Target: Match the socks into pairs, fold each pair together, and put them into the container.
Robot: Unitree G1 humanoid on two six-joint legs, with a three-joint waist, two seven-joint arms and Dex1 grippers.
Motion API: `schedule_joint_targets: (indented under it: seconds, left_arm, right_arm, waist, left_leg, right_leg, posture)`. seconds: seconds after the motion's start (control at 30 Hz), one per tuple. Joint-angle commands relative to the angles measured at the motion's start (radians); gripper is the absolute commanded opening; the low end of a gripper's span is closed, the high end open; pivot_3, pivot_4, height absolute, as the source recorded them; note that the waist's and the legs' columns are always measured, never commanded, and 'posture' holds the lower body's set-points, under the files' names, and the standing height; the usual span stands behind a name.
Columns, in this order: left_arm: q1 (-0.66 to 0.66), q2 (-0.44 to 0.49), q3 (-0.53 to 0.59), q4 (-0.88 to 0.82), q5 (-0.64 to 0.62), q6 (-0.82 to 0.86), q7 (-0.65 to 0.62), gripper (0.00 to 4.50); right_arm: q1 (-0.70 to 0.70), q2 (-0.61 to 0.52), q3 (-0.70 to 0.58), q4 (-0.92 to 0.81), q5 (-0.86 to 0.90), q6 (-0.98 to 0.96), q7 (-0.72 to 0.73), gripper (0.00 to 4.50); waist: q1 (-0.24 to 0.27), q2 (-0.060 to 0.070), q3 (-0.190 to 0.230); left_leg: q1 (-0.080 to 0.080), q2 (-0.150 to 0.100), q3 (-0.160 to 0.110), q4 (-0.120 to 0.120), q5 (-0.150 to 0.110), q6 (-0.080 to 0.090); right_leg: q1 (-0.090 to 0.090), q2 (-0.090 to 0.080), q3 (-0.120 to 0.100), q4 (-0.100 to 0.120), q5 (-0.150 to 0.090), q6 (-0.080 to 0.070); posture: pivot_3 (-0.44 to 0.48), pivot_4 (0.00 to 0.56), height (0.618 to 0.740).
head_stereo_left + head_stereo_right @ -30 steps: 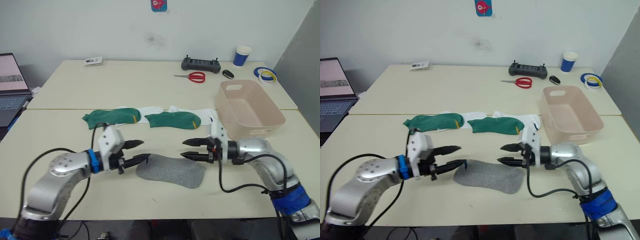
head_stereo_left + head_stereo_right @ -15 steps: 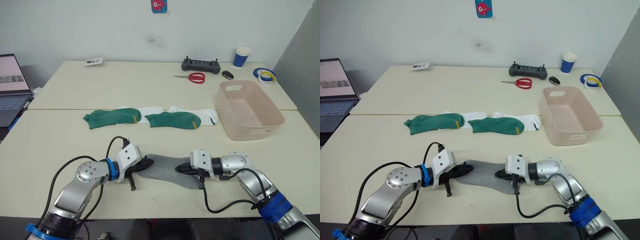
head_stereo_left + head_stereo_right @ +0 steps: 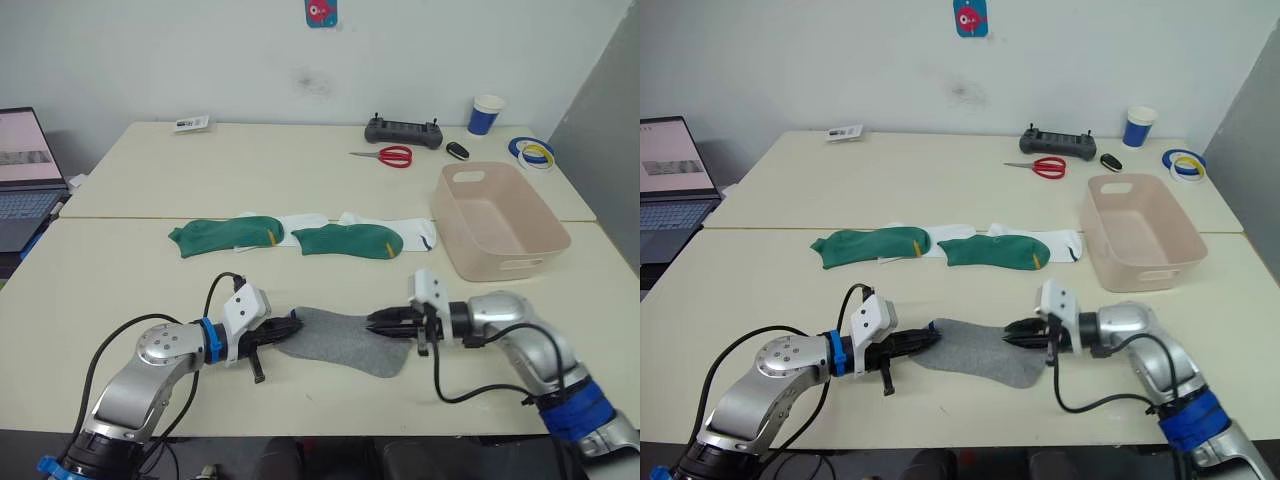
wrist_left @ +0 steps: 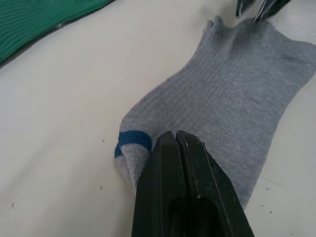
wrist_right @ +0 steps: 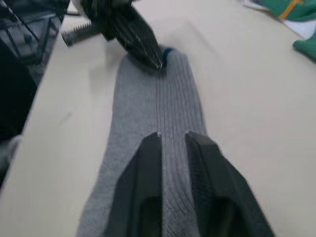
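While the grey sock (image 3: 345,340) is lying flat near the table (image 3: 130,270) front, the left gripper (image 3: 290,327) is pinching its blue-trimmed end with fingers pressed together, and the right gripper (image 3: 375,321) is opening just above the opposite end. Farther back, green socks (image 3: 288,238) are resting over white socks (image 3: 418,232) beside the pink container (image 3: 498,218).

Both arms low, reaching inward. Left black two-fingered gripper (image 4: 176,143) pinched closed on grey ribbed fabric sock (image 4: 232,103); right black two-fingered gripper (image 5: 172,140) opens just above its opposite end.

Grey sock (image 3: 345,340) flat near front edge; green, white socks (image 3: 300,236) behind; pink container (image 3: 497,217) right.
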Motion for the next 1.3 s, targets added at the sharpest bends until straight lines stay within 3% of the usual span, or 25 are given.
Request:
schedule_joint_targets:
  seconds: [0.03,0.27,0.3,0.43,0.73,1.03,1.3]
  left_arm:
    - [-0.021,0.017,-0.036,-0.012,0.036,-0.012,-0.020,0.00]
    - [-0.018,0.032,-0.135,0.019,0.115,0.000,-0.049,0.00]
    - [-0.016,0.034,-0.144,0.026,0.129,-0.001,-0.045,0.00]
    - [-0.018,0.031,-0.160,0.041,0.153,0.010,-0.029,0.00]
    - [-0.017,0.031,-0.165,0.029,0.150,0.027,-0.024,0.00]
    - [-0.007,0.026,-0.148,-0.013,0.118,0.061,-0.034,0.00]
    - [-0.015,0.031,-0.147,-0.006,0.127,0.058,-0.039,0.00]
  right_arm:
    - [-0.029,-0.050,-0.132,-0.051,0.185,0.299,-0.040,1.90]
    - [-0.019,-0.132,-0.257,-0.048,0.347,0.758,-0.183,4.35]
    - [-0.020,-0.130,-0.270,-0.050,0.365,0.832,-0.206,4.43]
    - [-0.041,-0.083,-0.316,-0.067,0.416,1.009,-0.290,4.43]
    - [-0.002,-0.054,-0.299,0.022,0.635,1.023,-0.519,4.43]
    - [-0.045,0.173,-0.380,0.163,0.740,1.023,-0.833,4.43]
    - [-0.039,0.189,-0.372,0.183,0.877,1.023,-0.857,4.43]
  waist:
    - [0.002,0.000,0.000]
    - [0.005,0.000,0.000]
    - [0.005,0.000,0.000]
    - [0.004,0.001,-0.001]
    - [0.003,0.001,-0.001]
    - [-0.016,0.000,-0.005]
    - [-0.016,0.001,-0.006]
  left_leg:
    - [0.000,0.000,0.000,0.000,0.000,0.000]
    - [-0.003,0.000,0.001,-0.001,0.000,0.000]
    - [-0.003,0.000,0.001,-0.001,0.000,0.000]
    - [-0.002,0.000,0.002,-0.001,0.000,0.000]
    - [-0.003,-0.001,0.004,-0.001,0.000,0.000]
    - [-0.001,0.000,0.004,-0.001,0.000,0.001]
    - [-0.001,0.000,0.004,-0.001,0.000,0.001]
  right_leg:
    - [0.000,0.000,0.000,-0.001,0.000,0.000]
    - [-0.003,0.000,0.000,-0.001,0.000,0.000]
    - [-0.003,0.000,0.000,-0.001,0.000,0.000]
    - [-0.003,0.000,0.001,-0.001,0.000,0.000]
    - [-0.003,0.002,0.000,-0.003,0.000,0.001]
    - [-0.003,0.004,0.002,-0.002,0.001,0.002]
    - [-0.003,0.004,0.002,-0.002,0.001,0.002]
  posture:
    - [0.000,0.150,0.740]
    - [0.000,0.150,0.740]
    - [0.000,0.150,0.740]
    - [0.000,0.150,0.740]
    - [0.000,0.150,0.740]
    - [0.000,0.150,0.740]
    - [0.000,0.150,0.740]
